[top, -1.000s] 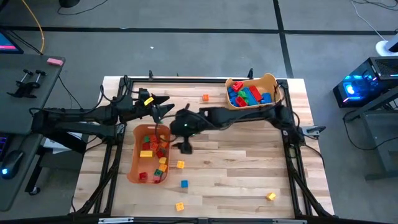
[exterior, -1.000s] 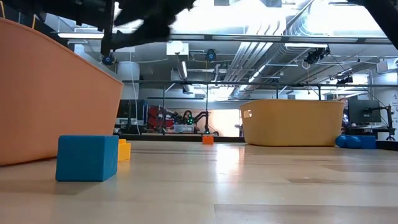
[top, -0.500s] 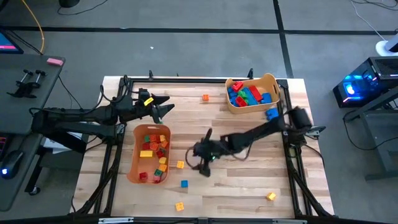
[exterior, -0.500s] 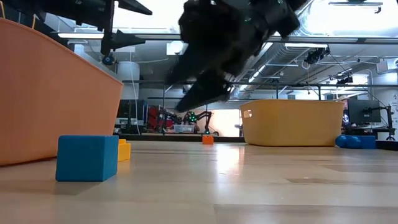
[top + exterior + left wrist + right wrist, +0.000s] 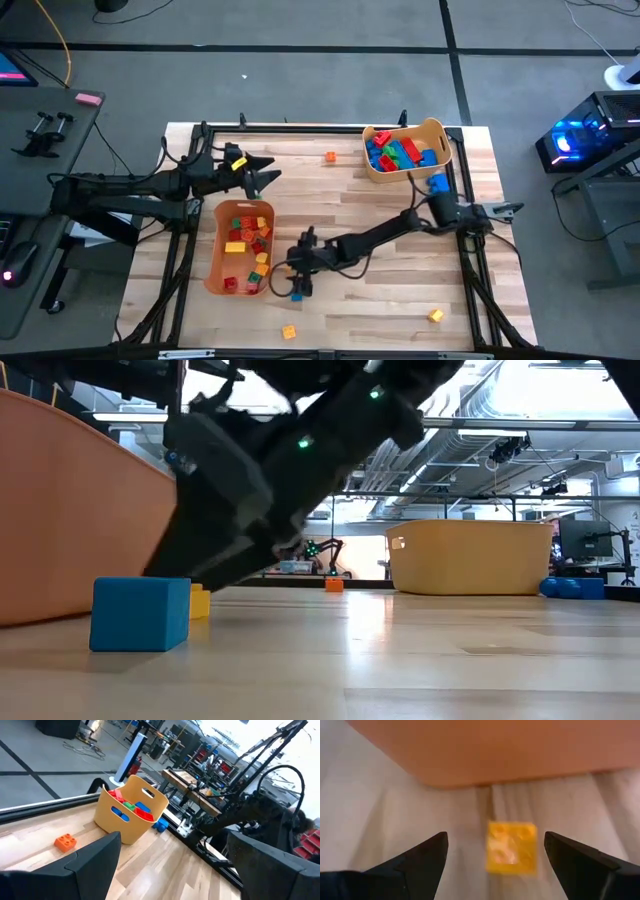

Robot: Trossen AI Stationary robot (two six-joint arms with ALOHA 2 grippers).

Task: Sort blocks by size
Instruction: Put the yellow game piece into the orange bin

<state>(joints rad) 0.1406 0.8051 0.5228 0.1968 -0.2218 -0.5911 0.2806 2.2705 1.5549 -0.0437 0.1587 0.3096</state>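
The right tool [image 5: 290, 278] hangs low over the counter [image 5: 380, 310] with its jaws spread and nothing between them. Seen from its wrist, a small yellow block [image 5: 512, 847] lies flat on the wood, studs up, straight ahead in the gap between the two fingers [image 5: 422, 857], offset a little toward one of them. The block looks nearly square, so it has no real long axis to line up with; its sides run roughly square to the jaws. Just beyond it stands the wall of the orange bin [image 5: 238, 246], which already holds small pieces. A blue block [image 5: 297, 295] sits close by on the near side. I would judge this arm far the nearer; the left tool [image 5: 268, 172] waits open, up past the bin's far end, well apart.
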